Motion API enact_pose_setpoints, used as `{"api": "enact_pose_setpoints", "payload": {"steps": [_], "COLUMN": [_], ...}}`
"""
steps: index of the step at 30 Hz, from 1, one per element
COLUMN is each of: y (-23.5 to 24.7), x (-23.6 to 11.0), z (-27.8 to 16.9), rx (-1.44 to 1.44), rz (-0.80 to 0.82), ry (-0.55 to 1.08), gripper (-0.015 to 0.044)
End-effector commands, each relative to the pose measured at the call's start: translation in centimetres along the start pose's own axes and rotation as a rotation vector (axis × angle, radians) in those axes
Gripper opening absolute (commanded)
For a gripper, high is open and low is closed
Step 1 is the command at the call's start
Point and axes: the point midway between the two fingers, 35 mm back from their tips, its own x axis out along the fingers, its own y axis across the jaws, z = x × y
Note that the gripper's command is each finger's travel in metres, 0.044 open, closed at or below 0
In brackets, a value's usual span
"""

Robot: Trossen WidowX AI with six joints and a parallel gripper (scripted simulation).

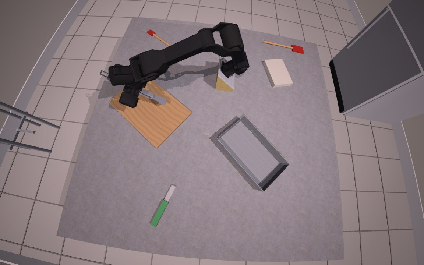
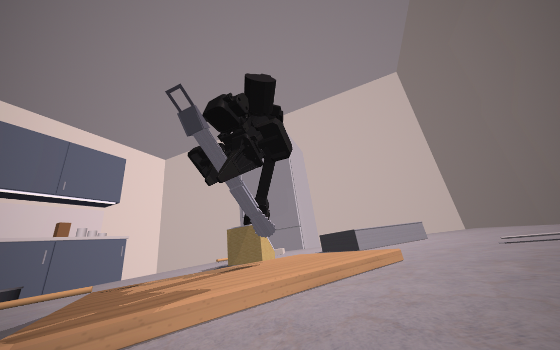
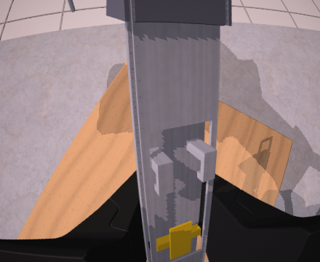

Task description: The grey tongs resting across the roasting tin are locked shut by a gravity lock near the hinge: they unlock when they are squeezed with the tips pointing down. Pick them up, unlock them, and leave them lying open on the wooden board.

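Above the wooden board (image 1: 161, 122) (image 2: 317, 274) (image 3: 105, 160), I pinch the grey tongs (image 1: 147, 94) (image 2: 209, 148) (image 3: 174, 80) between my fingertips (image 2: 229, 171), tips slanting downward, probably so squeezing frees the lock.

The claw (image 3: 168, 171) is closed on the grey tongs (image 3: 174, 80), which are clamped between its black fingers. The dark grey block (image 3: 178, 11) of the tongs is positioned beyond the claw, at the upper edge of the view. Two light grey hooked brackets (image 3: 203, 160) are located on the tongs, just ahead of the claw. A yellow part (image 3: 180, 240) is seated between the fingers. The wooden board (image 3: 84, 160) is seen behind the claw and the tongs, with shadows cast on it and on the grey desk (image 3: 33, 109). Floor tiles (image 3: 33, 16) are visible beyond the desk.
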Motion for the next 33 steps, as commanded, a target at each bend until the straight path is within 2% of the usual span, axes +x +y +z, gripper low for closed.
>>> {"api": "enact_pose_setpoints", "payload": {"steps": [1, 33], "y": [0.0, -0.4], "x": [0.6, 3.2], "z": [-0.1, -3.7], "rx": [0.000, 0.063], "rz": [0.003, 0.033], "ry": [0.053, 0.534], "gripper": [-0.0150, -0.0150]}}
